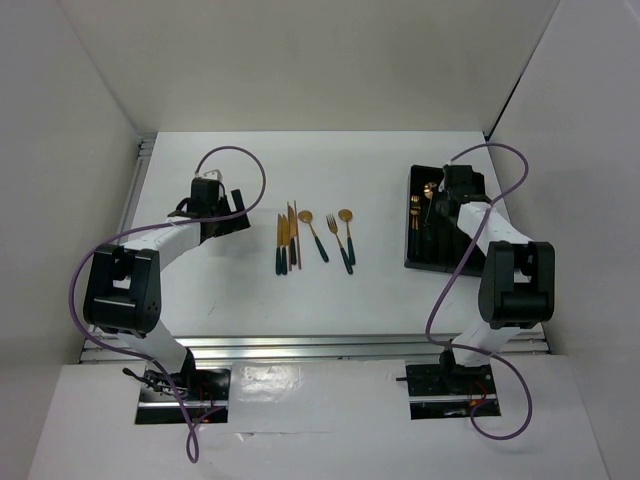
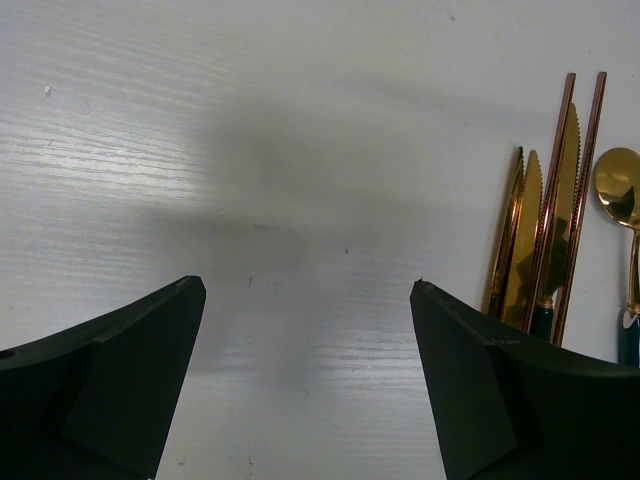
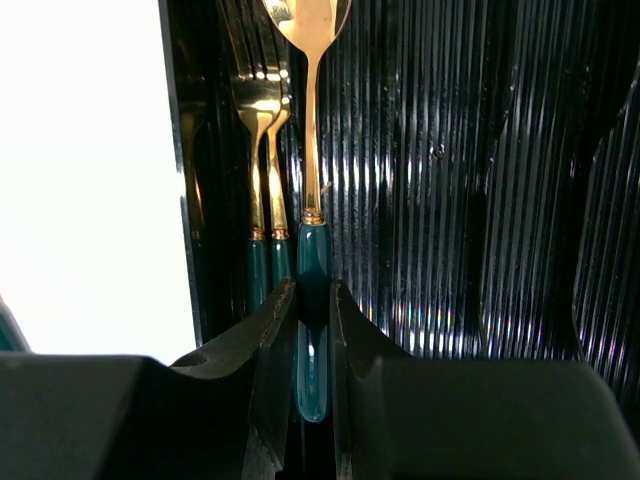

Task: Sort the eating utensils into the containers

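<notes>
Tray [image 1: 425, 255]: one, right of the overhead frame.
Knives [image 2: 530, 230]: three, at centre frame, one lying between the sticks.
Chopsticks [image 2: 598, 180]: two, beside the knives.
Spoons [image 1: 305, 216]: three; two at centre frame, the third spoon inside the tray.
Forks [image 1: 332, 222]: three; one at centre frame, two inside the tray.

Bright, even overhead light. Soft shadow on the tabletop [image 2: 300, 200] under the left tool [image 2: 307, 283]. Blown-out white beside the tray [image 3: 450, 200]; glints on the spoon [image 3: 313, 255].
</notes>
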`<action>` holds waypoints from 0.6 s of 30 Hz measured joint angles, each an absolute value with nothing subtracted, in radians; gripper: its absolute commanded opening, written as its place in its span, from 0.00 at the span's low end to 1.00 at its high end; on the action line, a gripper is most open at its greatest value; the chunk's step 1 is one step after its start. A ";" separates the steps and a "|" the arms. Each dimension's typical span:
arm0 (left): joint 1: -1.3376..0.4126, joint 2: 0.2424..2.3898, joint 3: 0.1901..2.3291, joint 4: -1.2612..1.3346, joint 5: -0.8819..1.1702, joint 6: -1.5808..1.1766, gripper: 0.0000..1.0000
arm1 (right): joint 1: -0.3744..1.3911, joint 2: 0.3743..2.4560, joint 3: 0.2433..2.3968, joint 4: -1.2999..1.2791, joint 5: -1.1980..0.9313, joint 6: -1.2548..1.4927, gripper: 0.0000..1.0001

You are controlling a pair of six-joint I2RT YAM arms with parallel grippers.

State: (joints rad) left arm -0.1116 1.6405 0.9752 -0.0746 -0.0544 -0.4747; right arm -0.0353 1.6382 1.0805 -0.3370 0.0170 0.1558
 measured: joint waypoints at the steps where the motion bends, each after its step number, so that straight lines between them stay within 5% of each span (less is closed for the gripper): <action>1: -0.112 1.641 0.975 -0.075 -0.054 -0.474 0.99 | -0.035 1.638 1.081 -0.340 0.020 0.157 0.13; 12: -0.112 1.641 0.975 -0.075 -0.054 -0.475 0.99 | -0.035 1.684 1.081 -0.366 0.065 0.167 0.18; 18: -0.112 1.641 0.975 -0.075 -0.054 -0.474 0.99 | -0.035 1.700 1.081 -0.374 0.062 0.171 0.44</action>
State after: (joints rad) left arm -0.1116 1.6405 0.9752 -0.0746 -0.0544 -0.4744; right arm -0.0353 1.7004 1.0809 -0.3744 0.0620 0.1711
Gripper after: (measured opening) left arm 0.992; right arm 0.356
